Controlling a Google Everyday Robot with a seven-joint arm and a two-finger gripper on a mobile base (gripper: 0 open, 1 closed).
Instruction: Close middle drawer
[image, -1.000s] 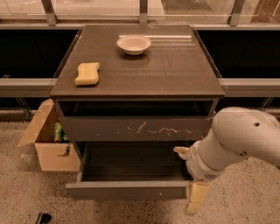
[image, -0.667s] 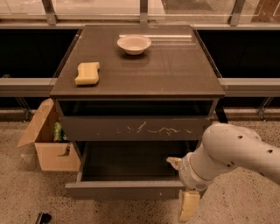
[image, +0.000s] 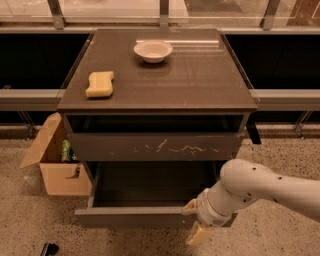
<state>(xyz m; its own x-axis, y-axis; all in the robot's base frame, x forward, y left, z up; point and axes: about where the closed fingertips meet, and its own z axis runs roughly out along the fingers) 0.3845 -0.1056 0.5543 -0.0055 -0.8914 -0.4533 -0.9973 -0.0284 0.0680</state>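
Checking progress: barely started. Found middle drawer (image: 135, 216) pulled well out past front edge of counter (image: 200, 75), inside exposed. Saw gripper (image: 196, 221) at its front, below front-right corner, jaws spread wide, apparently clamping nothing. Left to do: whole push-in until flush.

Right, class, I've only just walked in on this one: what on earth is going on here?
A robot's white arm has its pincer at the front of the wide, dark grey-brown middle drawer, near one end. That drawer is pulled far out and is not yet closed. The scratched drawer front above it is closed. A yellow sponge and a small white bowl sit on the cabinet top.
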